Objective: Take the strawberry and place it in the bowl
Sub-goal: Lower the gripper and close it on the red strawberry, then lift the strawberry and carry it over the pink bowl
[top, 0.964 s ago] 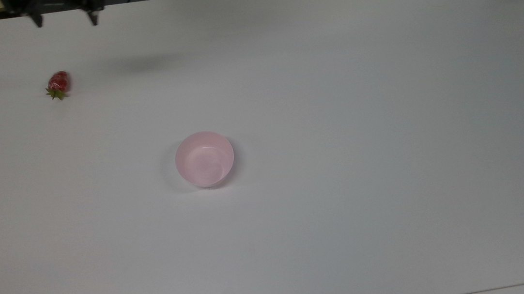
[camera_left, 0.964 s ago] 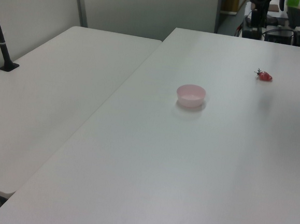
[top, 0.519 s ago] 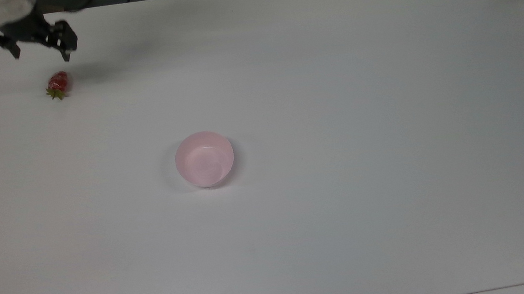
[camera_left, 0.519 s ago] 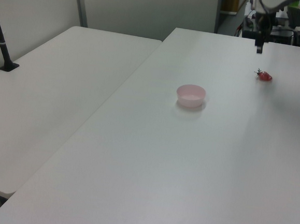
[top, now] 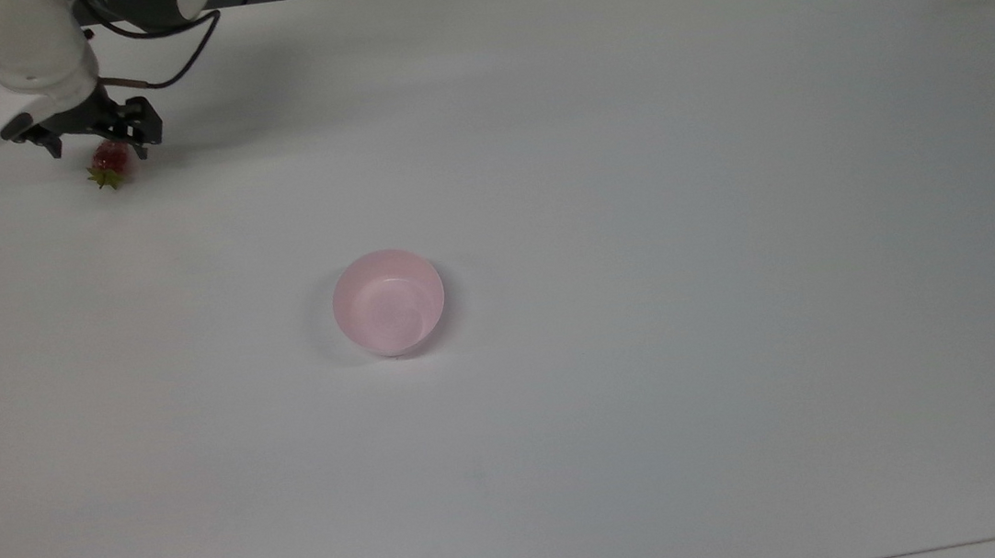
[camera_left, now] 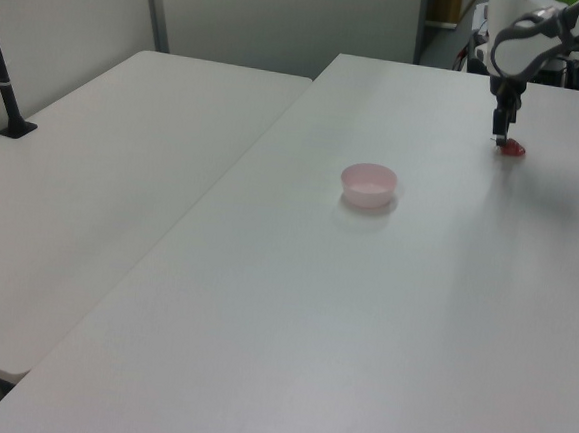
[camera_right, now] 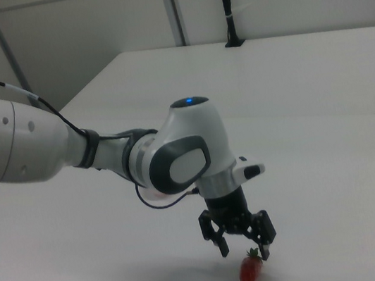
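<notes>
White table (top: 633,163), wide and bare-topped, with a second pale table (camera_left: 123,163) butted against it on the left view's left, grey partition walls behind

Out at the far corner from the bowl (top: 388,302), toward the top view's upper left: the strawberry (top: 109,163), lying on the table, green leaves pointing toward the top view's bottom edge

Directly above the strawberry, well apart from the bowl: the gripper (top: 97,144), fingers spread and pointing down, one black finger to each side of the fruit in the top view. Open, gripping nothing. In the right view, gripper (camera_right: 243,244) just over the strawberry (camera_right: 249,270), one fingertip right at the red top, the rest of the berry below the tips. In the left view, gripper (camera_left: 500,133) just above the strawberry (camera_left: 514,148)

Bowl (camera_left: 369,184) upright, hollow showing only pale pink, nothing in it

Step in hand, by the look of it: the approach for the pick, grasp not yet made

Next move calls for a short further descent until the fingers straddle the berry's body, then a close across the red flesh and not the leaves. Glossy and rounded, so likely to squirt sideways if pinched off-centre. After that, a lift and a long carry to the bowl
</notes>
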Action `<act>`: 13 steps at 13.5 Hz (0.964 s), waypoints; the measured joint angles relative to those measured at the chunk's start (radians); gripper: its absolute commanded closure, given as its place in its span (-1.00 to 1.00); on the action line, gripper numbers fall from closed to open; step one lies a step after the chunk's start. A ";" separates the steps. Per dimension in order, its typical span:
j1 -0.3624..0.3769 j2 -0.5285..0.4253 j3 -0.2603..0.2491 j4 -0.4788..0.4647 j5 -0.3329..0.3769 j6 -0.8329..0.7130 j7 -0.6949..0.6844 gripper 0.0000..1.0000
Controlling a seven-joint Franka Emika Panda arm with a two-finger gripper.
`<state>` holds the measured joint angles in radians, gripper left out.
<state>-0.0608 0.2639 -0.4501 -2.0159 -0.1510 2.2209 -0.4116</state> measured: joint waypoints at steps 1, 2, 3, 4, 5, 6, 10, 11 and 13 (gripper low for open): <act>0.000 0.003 0.000 -0.017 0.000 0.016 0.000 -0.62; 0.000 0.007 0.000 -0.026 -0.001 0.023 -0.001 -0.55; 0.000 0.010 0.000 -0.031 -0.001 0.026 -0.001 -0.43; 0.000 0.014 -0.001 -0.033 -0.001 0.027 -0.002 -0.32; -0.001 0.018 -0.003 -0.033 -0.002 0.028 -0.007 -0.19; -0.002 0.023 -0.005 -0.034 -0.002 0.032 -0.014 -0.06; -0.003 0.033 -0.007 -0.033 -0.002 0.040 -0.037 0.04; -0.003 0.033 -0.007 -0.033 -0.002 0.040 -0.039 0.05; -0.005 0.033 -0.008 -0.033 -0.002 0.040 -0.040 0.05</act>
<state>-0.0654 0.2970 -0.4579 -2.0485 -0.1529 2.2610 -0.4521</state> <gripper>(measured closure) 0.520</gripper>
